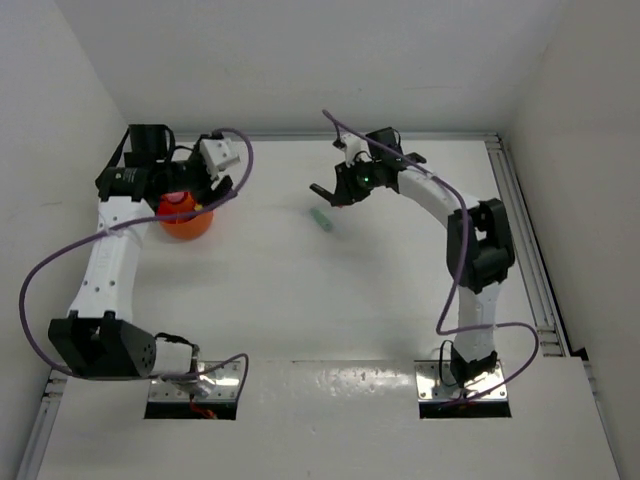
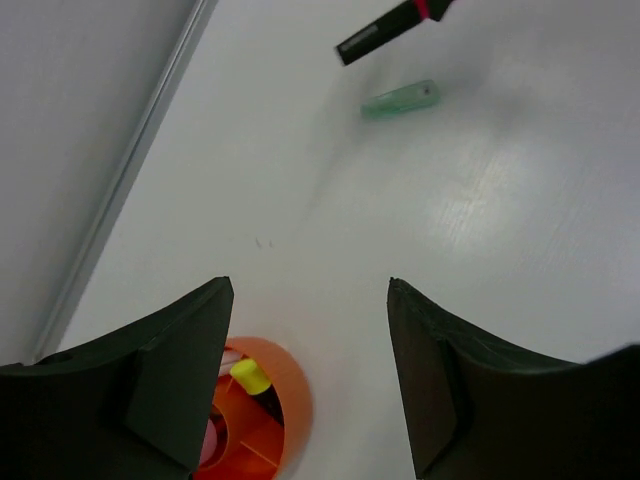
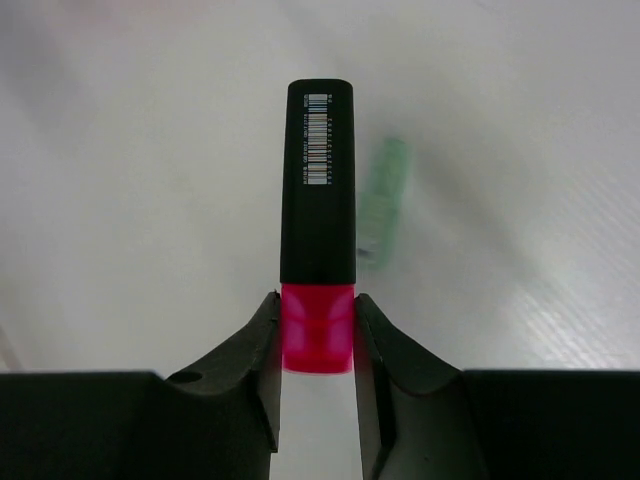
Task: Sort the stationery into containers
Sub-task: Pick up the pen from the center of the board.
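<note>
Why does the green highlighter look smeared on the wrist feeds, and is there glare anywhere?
Right wrist: green highlighter soft, defocus or motion, cannot tell which; black highlighter in the right end effector is sharp. Left wrist: green one blurred too, pale sheen on the table. Top external: glare on the near ledge.

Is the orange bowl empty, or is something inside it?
Not empty. The left wrist view shows a yellow-tipped highlighter lying inside the orange bowl.

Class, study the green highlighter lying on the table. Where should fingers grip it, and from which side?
Probably grip the green highlighter across its middle, coming straight down from above. It lies flat on the table, short and narrow, with bare surface along both long sides.
</note>
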Controlling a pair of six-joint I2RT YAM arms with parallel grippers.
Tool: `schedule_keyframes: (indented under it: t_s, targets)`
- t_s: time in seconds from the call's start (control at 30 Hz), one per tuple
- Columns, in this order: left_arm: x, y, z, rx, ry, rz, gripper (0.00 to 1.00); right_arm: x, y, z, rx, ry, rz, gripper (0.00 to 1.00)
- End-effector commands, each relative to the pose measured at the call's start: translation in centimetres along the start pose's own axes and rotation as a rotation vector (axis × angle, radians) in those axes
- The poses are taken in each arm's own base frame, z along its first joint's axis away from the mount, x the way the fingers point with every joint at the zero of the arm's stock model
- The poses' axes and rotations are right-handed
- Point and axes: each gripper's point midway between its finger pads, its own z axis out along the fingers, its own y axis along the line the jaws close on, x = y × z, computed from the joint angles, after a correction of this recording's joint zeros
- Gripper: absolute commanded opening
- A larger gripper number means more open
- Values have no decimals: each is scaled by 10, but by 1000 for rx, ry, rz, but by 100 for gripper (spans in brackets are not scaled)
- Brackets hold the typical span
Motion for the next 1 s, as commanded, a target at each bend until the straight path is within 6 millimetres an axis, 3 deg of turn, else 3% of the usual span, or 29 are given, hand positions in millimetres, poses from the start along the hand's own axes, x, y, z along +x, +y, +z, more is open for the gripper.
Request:
schedule_keyframes:
  t_s: [0.0,0.07,0.1,0.27,0.4,0.47,0.67,0.97]
  targets:
    - [-32,-42,-3,96,-72,262,70,-31,87,-49,-249,-57,103,0]
    - [-38,-62,-4,134,-93,318,74,-30,112,-65,-301,-56,102,0]
    - [-45,-77,0,173,-110,348,76,-20,131,-65,-351,-26,112,0]
    - [-63,-131,20,267,-145,436,82,5,185,-80,-485,16,89,0]
    - [-64,-159,33,318,-110,506,82,10,207,-87,-550,39,118,0]
    - [-63,-177,38,354,-101,554,81,10,209,-88,-567,40,160,0]
    - [-53,-194,46,393,-42,590,75,7,218,-92,-642,47,250,0]
    - [-37,-193,65,390,73,578,62,-5,234,-104,-704,38,279,0]
